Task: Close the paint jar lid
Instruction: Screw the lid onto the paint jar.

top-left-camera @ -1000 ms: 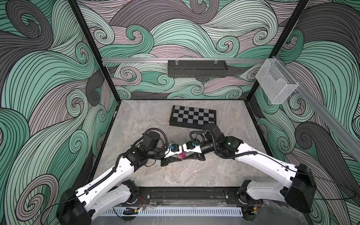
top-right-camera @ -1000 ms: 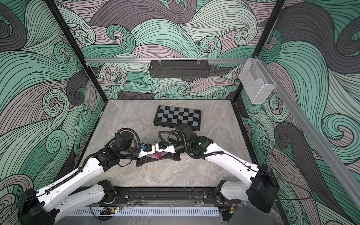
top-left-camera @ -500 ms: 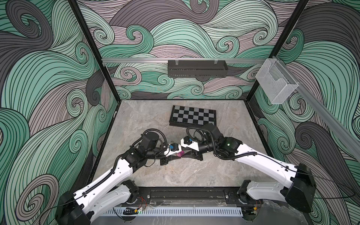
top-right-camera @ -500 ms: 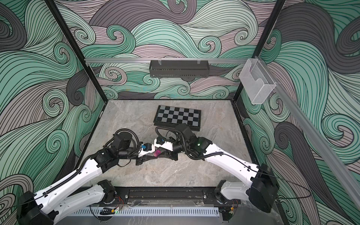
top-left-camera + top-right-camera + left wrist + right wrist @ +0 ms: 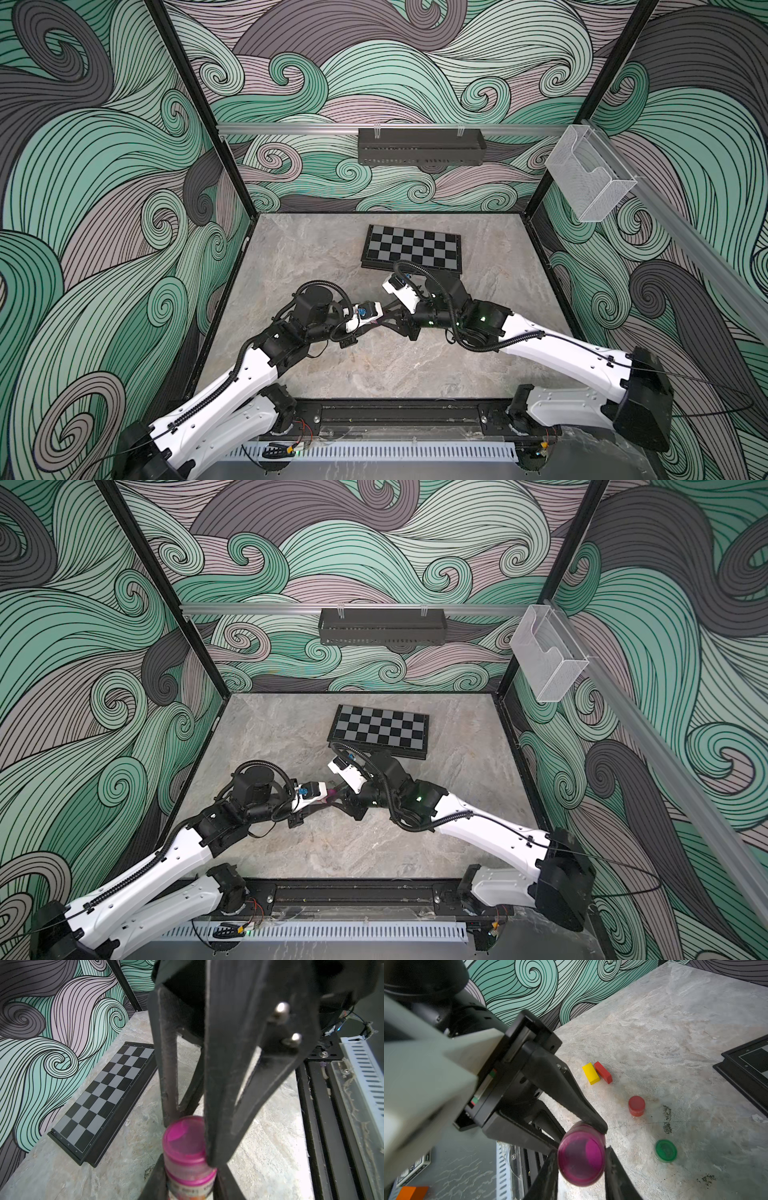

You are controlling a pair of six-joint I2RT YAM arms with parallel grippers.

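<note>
Gripping a magenta paint jar (image 5: 190, 1169) from opposite sides, 2 robot arms meet over the middle of the marble-look table (image 5: 374, 374), on the near side of a folded chessboard (image 5: 411, 249). The left gripper (image 5: 577, 1136) is clamped narrow on the jar's labelled body. The right gripper (image 5: 192, 1139) pinches the magenta lid (image 5: 182, 1136), with 1 finger on each side of it. The jar appears to hang clear of the tabletop, carried only by the 2 grips. The lid sits on the jar's mouth with no open gap visible, so the step in hand looks like the tightening itself; whether the thread is fully home cannot be told. The next move likely calls for the right wrist to twist the lid while the left stops the body from turning, both grips firm enough that the smooth plastic does not slip. In the right wrist view a red jar (image 5: 636, 1105), a green lid (image 5: 666, 1150), a yellow block (image 5: 590, 1073) and a red block (image 5: 603, 1072) lie on the table, well apart from the work.
</note>
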